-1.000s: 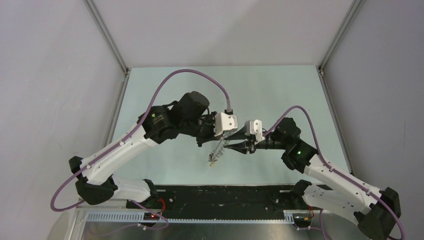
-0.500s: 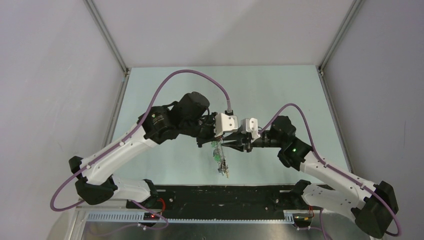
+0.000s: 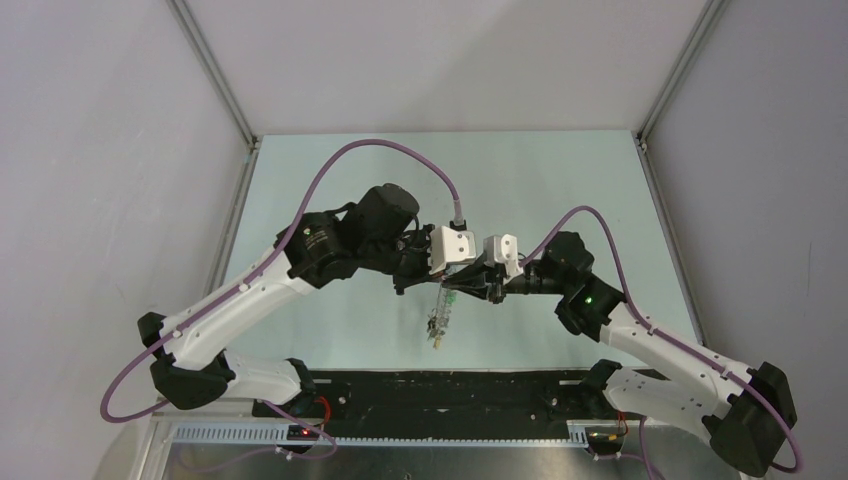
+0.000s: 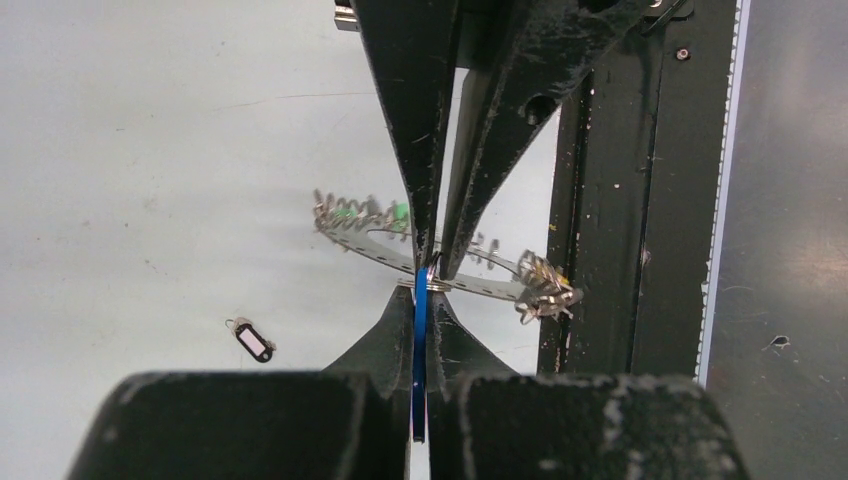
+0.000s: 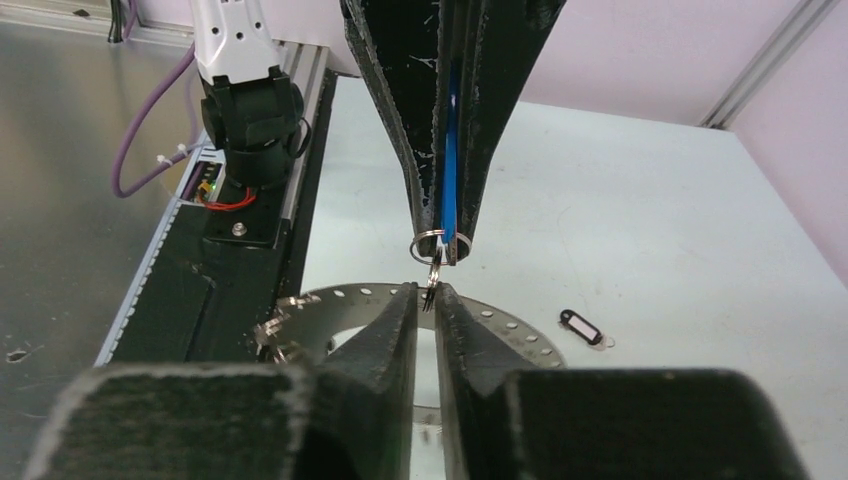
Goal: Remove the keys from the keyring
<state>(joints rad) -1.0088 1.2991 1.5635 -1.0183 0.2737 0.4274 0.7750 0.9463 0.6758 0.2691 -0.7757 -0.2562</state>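
Pinching a blue tag (image 4: pixel 419 350), left tool (image 4: pixel 421 297); only wrist views show it.

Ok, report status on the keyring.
Left fingers shut on blue tag. Right fingers shut on keyring, held off table, keys strung on it. Black tag loose on table, clear.

Thin silver-grey perforated metal keyring (image 4: pixel 375 247): smooth, dull sheen; small silver metal keys (image 4: pixel 545 292) at hoop's 4 o'clock: bright, glinting; flat blue plastic key tag (image 4: pixel 419 360): glossy; fingers (image 4: pixel 400 120) of right gripper (image 4: pixel 432 258): black, matt, scuffed, white-flecked; pale green tabletop (image 4: pixel 150 150): matt, smooth.
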